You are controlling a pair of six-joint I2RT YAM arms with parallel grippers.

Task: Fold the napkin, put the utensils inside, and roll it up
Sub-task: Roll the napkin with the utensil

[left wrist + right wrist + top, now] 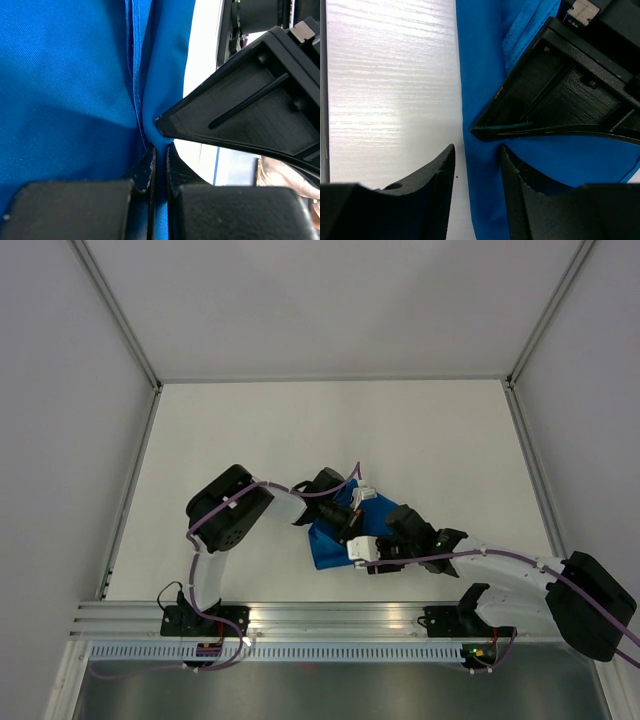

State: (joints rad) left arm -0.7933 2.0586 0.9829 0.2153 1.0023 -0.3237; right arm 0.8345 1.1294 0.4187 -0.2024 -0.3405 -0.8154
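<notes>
White table between grey walls | blue napkin was seen bunched near the front middle, under both claws | left claw was closed tightly on a raised fold of it | right claw was partly open and closing, a strip of the cloth lying between its fingers.

"What sort of place is this?"

"A robotics lab cell. There's a plain white wood-grain bench boxed in by blank grey panel walls on slim metal corner posts."

"Anything else?"

"Two black-and-white robot arms are bolted to a slotted aluminium rail at the near edge, with thin purple cables along them."
</notes>
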